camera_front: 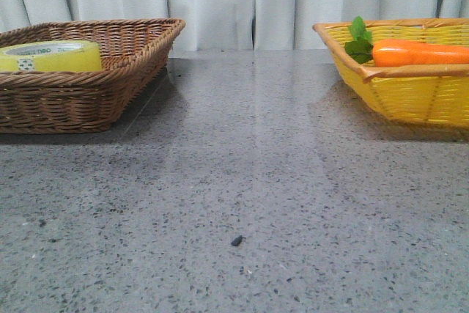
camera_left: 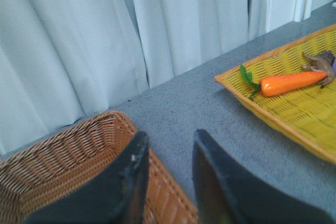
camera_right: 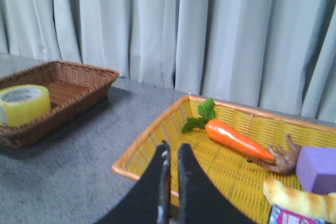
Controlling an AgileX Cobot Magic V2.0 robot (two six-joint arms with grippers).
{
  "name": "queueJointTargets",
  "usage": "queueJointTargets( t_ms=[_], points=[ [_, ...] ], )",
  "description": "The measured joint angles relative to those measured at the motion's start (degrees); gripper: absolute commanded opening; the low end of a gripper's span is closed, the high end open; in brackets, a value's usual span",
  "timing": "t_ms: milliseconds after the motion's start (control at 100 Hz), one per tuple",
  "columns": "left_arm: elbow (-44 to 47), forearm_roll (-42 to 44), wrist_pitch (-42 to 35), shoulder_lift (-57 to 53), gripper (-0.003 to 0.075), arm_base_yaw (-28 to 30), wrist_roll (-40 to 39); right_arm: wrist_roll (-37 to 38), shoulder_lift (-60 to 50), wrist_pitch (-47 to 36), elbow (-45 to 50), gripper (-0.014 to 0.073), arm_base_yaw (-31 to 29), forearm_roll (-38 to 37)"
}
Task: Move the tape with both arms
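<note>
Tape waits in the brown basket; both grippers hold nothing.
Your left gripper (camera_left: 168,153) stands parted above the brown basket (camera_front: 110,71) rim; your right gripper (camera_right: 171,156) is nearly closed over the yellow basket (camera_right: 157,135). The tape (camera_front: 50,56) lies flat.

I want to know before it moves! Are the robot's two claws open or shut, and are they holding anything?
Left gripper: open, holding nothing.
Right gripper: almost shut, holding nothing.

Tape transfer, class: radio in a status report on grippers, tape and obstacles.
Left gripper open, empty. Right gripper nearly shut, empty. Tape flat in brown basket, untouched. Nothing blocking it.
</note>
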Motion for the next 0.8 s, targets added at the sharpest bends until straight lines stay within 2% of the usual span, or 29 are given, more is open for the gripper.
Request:
queueJointTargets(
  t_ms=[160,340,480,800],
  points=[
    [18.8,0.6,-9.2,-11.7,-0.0023,-0.1,0.0,0.0,-2.5,-0.4,4.6,-0.0056,0.0,-1.0],
    [31.3,0.7,-15.2,-18.0,-0.0021,0.1,0.0,0.0,-2.6,-4.3,5.7,-0.0056,0.0,-1.3],
    [34.2,0.7,-17.4,-19.3,-0.0021,0.2,0.0,0.0,-2.6,-4.9,5.7,-0.0056,0.0,-1.3],
    [34.4,-1.4,-17.7,-19.5,-0.0021,0.2,-0.2,0.1,-2.6,-4.9,5.8,-0.0056,0.0,-1.3]
  ],
)
